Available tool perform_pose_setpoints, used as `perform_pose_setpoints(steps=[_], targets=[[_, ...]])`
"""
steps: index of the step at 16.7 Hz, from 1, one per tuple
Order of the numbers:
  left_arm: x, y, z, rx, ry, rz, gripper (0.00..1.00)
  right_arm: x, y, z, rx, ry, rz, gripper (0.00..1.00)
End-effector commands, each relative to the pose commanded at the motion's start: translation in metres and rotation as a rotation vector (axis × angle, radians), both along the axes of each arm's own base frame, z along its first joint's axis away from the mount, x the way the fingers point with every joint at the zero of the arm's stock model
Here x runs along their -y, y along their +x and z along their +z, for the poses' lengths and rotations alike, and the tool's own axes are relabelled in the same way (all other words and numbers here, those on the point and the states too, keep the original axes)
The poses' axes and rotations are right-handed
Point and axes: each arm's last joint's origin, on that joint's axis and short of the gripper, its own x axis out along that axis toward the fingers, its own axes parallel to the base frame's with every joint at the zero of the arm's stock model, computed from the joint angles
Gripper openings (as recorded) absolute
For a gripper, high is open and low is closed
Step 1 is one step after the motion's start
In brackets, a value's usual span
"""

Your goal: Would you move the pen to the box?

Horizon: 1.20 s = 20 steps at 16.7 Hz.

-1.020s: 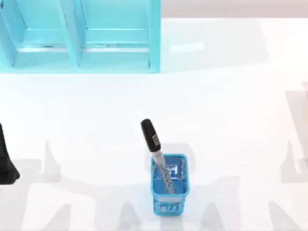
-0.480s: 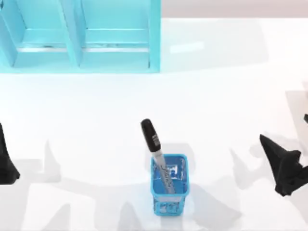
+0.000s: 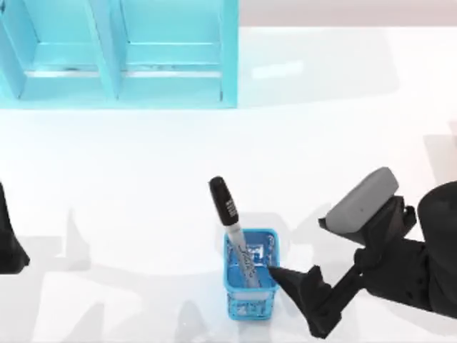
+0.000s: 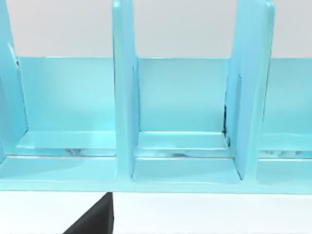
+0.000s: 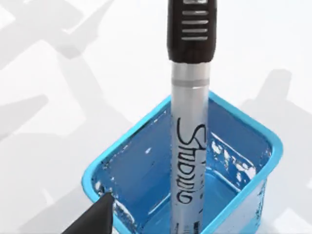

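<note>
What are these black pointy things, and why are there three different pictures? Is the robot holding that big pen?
The black shapes are robot arms with fingers for grabbing. One picture looks down from above the white table. The other two come from small cameras on each arm's wrist.

In the top view, the right gripper is beside the blue holder, near the table's front. The left gripper sits parked at the table's left edge.

The pen stands leaning in the blue holder, its black cap sticking out above the rim. The right wrist view shows it close up, with dark lettering on its silver barrel. Nothing is holding it yet.

The left wrist view faces the light blue box, which has upright dividers. It stands at the table's back left.
</note>
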Motion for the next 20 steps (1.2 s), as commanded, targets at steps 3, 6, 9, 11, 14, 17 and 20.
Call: perform_pose_setpoints(steps=[3, 6, 9, 11, 14, 17, 20], targets=[[0.0, 0.0, 0.0, 0.0, 0.0, 0.0, 1.0, -0.01, -0.001, -0.003, -0.02, -0.007, 0.034, 1.0], [0.0, 0.0, 0.0, 0.0, 0.0, 0.0, 1.0, -0.01, -0.001, -0.003, -0.02, -0.007, 0.034, 1.0], [0.0, 0.0, 0.0, 0.0, 0.0, 0.0, 1.0, -0.011, 0.001, -0.004, -0.02, -0.008, 0.031, 1.0], [0.0, 0.0, 0.0, 0.0, 0.0, 0.0, 1.0, -0.02, 0.006, -0.006, -0.018, -0.004, 0.033, 1.0], [0.0, 0.0, 0.0, 0.0, 0.0, 0.0, 1.0, -0.042, 0.021, -0.018, -0.018, -0.004, 0.034, 1.0], [0.0, 0.0, 0.0, 0.0, 0.0, 0.0, 1.0, -0.066, 0.037, -0.039, -0.023, -0.011, 0.034, 1.0], [0.0, 0.0, 0.0, 0.0, 0.0, 0.0, 1.0, -0.079, 0.045, -0.054, -0.021, -0.009, 0.034, 1.0]])
